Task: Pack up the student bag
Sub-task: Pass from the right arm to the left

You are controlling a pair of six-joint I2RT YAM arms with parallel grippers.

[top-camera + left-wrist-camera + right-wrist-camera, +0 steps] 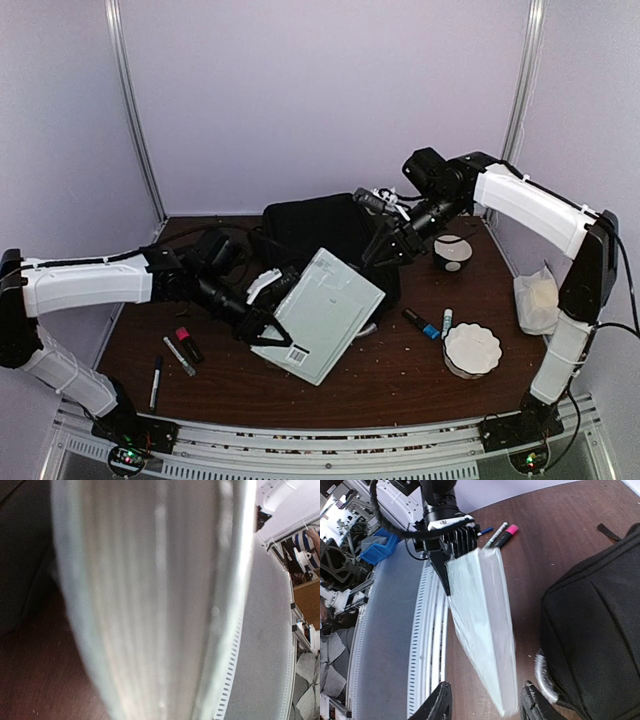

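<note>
The student bag (310,225), a black backpack, lies at the back middle of the table; the right wrist view shows it (600,620) with its silver handle (542,677). A pale green plastic-wrapped book (322,312) is tilted in front of it, its far corner over the bag. My left gripper (262,322) is shut on the book's left edge, as the right wrist view shows (444,567). The book (150,600) fills the left wrist view and hides those fingers. My right gripper (486,702) is open, and the book's far corner (505,700) lies loose between its fingers.
Left front: a pink-capped marker (188,343), a white marker (178,355) and a black pen (156,380). Right: two markers (422,323) (446,322), a white scalloped dish (472,348), a black-and-white cup (452,252) and a white plastic bag (537,300).
</note>
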